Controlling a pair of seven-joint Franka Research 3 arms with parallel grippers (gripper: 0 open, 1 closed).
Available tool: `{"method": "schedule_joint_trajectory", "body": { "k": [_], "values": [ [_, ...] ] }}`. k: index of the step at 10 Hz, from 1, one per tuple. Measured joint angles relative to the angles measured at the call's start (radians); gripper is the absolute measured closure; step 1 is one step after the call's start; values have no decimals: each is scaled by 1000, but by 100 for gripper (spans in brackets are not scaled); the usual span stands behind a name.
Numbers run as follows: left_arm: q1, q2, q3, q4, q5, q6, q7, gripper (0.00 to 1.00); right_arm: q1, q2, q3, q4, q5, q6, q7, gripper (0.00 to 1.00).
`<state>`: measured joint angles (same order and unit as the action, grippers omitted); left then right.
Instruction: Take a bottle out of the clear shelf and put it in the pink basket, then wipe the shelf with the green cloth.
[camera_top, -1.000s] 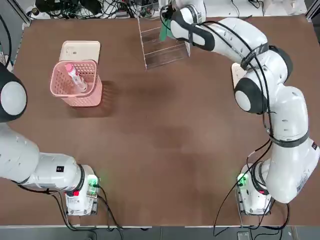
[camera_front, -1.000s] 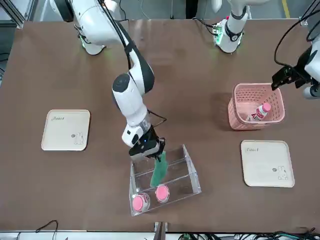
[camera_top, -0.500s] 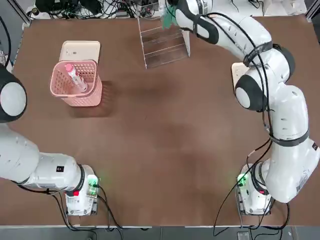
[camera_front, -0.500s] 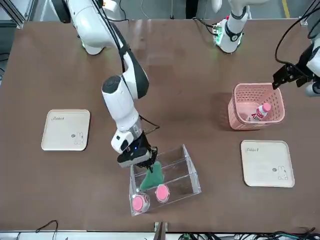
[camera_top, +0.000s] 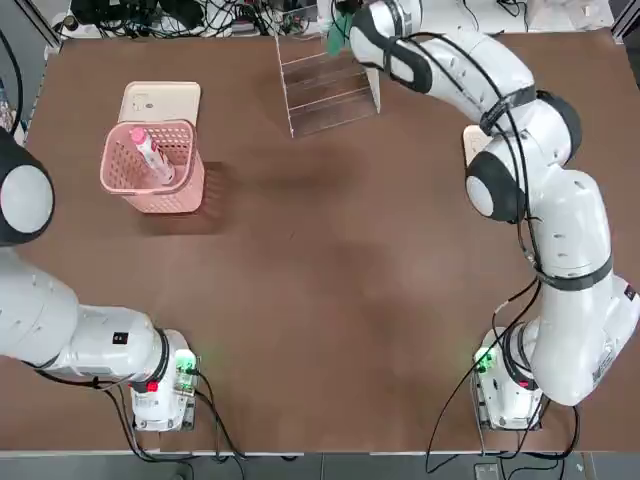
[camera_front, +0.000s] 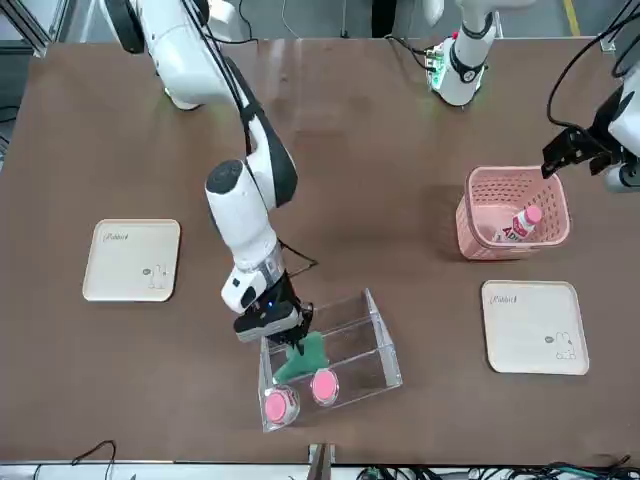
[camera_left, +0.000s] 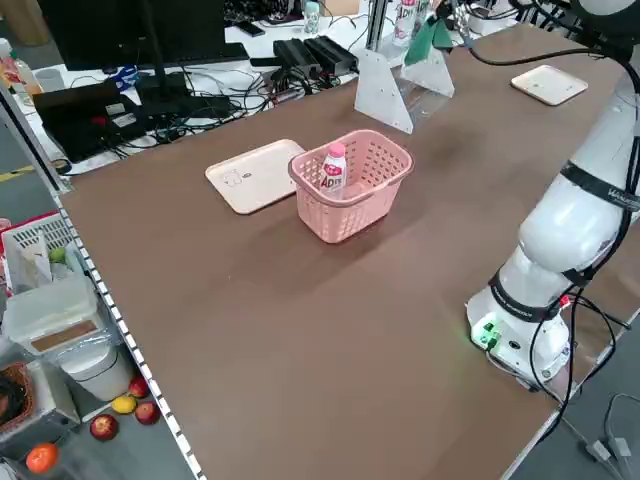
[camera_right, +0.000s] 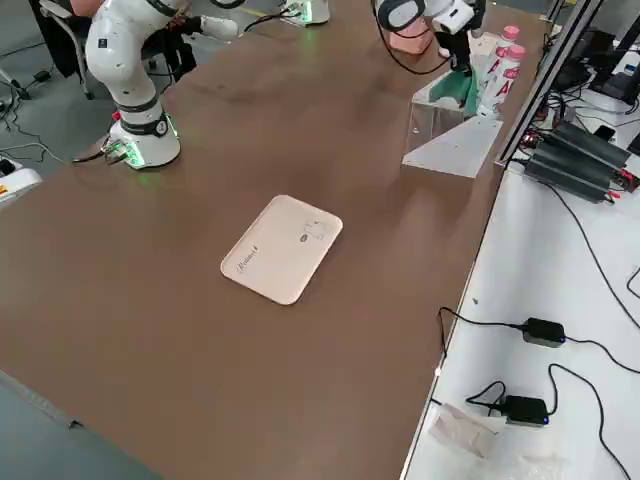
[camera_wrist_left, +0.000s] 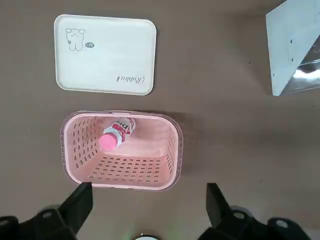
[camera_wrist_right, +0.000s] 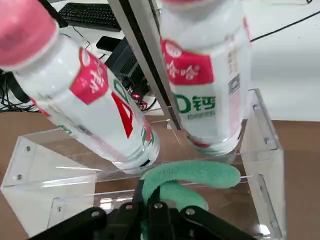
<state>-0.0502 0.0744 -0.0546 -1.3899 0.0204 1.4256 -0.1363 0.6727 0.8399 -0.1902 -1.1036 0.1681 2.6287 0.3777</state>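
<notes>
Wiping now. My right end effector (camera_wrist_right: 150, 197) is clenched on the green cloth (camera_wrist_right: 187, 177), at the clear shelf (camera_front: 362, 355). I'd keep strokes short, along the tier, cloth flat, clear of the two bottles up there; a nudge could tip one. Left end effector (camera_wrist_left: 149, 212) is released, parked by the pink basket (camera_wrist_left: 122, 187). Basket holds one bottle (camera_wrist_left: 117, 134), leaning inside, pink cap up.

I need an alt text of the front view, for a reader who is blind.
The right tool presses a green cloth at the clear shelf, which holds two pink-capped bottles; another bottle lies in the pink basket.
</notes>
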Motion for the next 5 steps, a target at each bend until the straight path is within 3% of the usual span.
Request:
{"method": "schedule_joint_trajectory", "body": {
  "k": [5],
  "values": [
    [0, 8, -2, 0, 0, 15, 0, 0, 6, 56, 1, 1, -4, 112, 0, 95]
  ]
}}
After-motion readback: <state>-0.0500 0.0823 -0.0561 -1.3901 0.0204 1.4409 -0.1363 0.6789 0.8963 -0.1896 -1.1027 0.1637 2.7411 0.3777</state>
